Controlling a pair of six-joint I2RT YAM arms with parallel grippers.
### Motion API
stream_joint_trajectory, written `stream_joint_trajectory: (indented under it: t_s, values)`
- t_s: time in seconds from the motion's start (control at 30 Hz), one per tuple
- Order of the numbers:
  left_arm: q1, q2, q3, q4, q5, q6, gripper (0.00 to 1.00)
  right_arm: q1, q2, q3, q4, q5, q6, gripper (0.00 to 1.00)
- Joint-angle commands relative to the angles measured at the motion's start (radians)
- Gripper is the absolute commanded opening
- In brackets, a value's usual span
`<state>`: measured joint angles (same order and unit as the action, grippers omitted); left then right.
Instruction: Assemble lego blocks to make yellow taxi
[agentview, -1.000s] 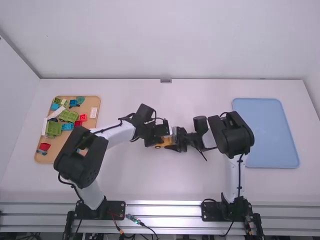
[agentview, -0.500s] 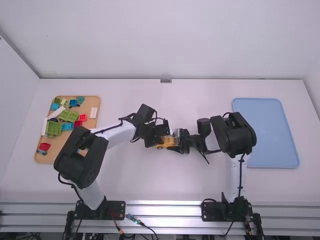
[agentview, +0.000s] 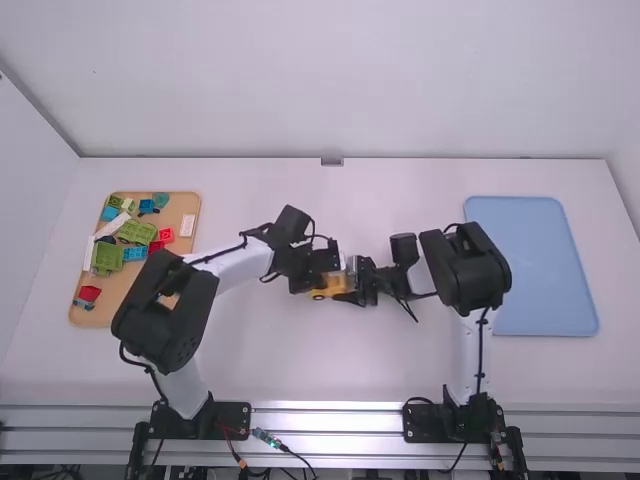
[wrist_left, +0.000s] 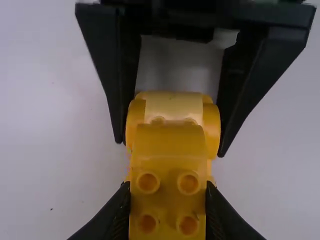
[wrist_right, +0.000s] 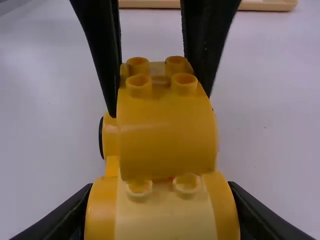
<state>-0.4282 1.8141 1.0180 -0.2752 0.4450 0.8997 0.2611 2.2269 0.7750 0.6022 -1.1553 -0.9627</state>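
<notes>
Four round studs (wrist_left: 189, 183) top the curved, glossy yellow block (wrist_left: 169, 142) clamped by the left gripper (agentview: 322, 281); the right gripper (agentview: 352, 286) pinches the smooth, bulging car base (wrist_right: 162, 220).

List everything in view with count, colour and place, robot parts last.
Table: one, white, spanning the workspace
Yellow block: one, yellow, in left gripper, above car base
Car base: one, yellow, in right gripper
Spare blocks: many, exact count unclear, green, blue, red, white, on tan tray
Tan tray: one, tan, table's left
Blue tray: one, blue, table's right
Metal rails: several, silver, near edge
Left arm, right arm: two, white and black, from near edge
Grippers: two, black, mid-table
</notes>
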Motion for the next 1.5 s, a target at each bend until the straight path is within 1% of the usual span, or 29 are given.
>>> stream_joint_trajectory:
  t_s: [0.0,0.1,0.2,0.23,0.3,0.37,0.43,0.5,0.57,0.7,0.8,0.9,1.0,1.17,1.3,1.4,1.47]
  values:
    - [0.009,0.036,-0.040,0.020,0.030,0.013,0.02,0.026,0.019,0.004,-0.039,0.050,-0.019,0.51]
    - [0.009,0.036,-0.059,0.048,0.037,0.010,0.01,0.034,0.019,0.017,-0.060,0.048,-0.020,0.51]
    - [0.009,0.036,-0.064,0.038,-0.005,-0.009,0.02,0.032,0.019,0.023,-0.069,0.051,-0.019,0.51]
    - [0.009,0.036,-0.064,0.035,-0.041,-0.033,0.02,0.026,0.019,0.023,-0.070,0.042,-0.023,0.51]
    - [0.009,0.036,-0.061,0.021,-0.061,-0.034,0.02,0.018,0.019,0.016,-0.061,0.019,-0.028,0.51]
    - [0.009,0.036,-0.061,0.020,-0.060,-0.035,0.02,0.018,0.019,0.012,-0.058,0.017,-0.039,0.52]
    - [0.009,0.036,-0.062,0.022,-0.007,-0.034,0.02,0.021,0.019,-0.003,-0.057,0.002,-0.084,0.52]
    - [0.008,0.036,-0.062,0.021,0.004,-0.035,0.02,0.020,0.019,-0.004,-0.058,-0.003,-0.094,0.52]
    - [-0.006,0.041,-0.062,0.019,-0.022,-0.035,0.02,0.013,0.019,0.005,-0.068,-0.004,-0.088,0.52]
    - [-0.053,0.051,-0.062,0.022,-0.124,-0.045,0.02,0.015,0.019,0.020,-0.097,-0.003,-0.089,0.52]
    - [-0.089,0.051,-0.055,0.023,-0.151,-0.065,0.02,0.012,0.019,0.032,-0.119,-0.004,-0.089,0.52]
    - [-0.102,0.051,-0.036,0.001,-0.148,-0.065,0.02,0.009,0.019,0.031,-0.109,0.000,-0.063,0.52]
    - [-0.094,0.051,-0.027,-0.016,-0.159,-0.066,0.02,0.007,0.019,0.029,-0.116,-0.003,-0.079,0.52]
    - [-0.090,0.051,-0.048,0.043,-0.151,-0.073,0.02,0.007,0.019,0.027,-0.113,0.000,-0.071,0.52]
    - [-0.089,0.051,-0.040,0.046,-0.177,-0.073,0.02,0.007,0.019,0.022,-0.106,0.000,-0.072,0.52]
    - [-0.090,0.051,-0.023,0.037,-0.141,-0.072,0.02,0.007,0.019,0.021,-0.107,0.000,-0.084,0.52]
    - [-0.084,0.051,-0.012,0.020,-0.096,-0.026,0.02,0.007,0.019,0.021,-0.106,0.000,-0.086,0.51]
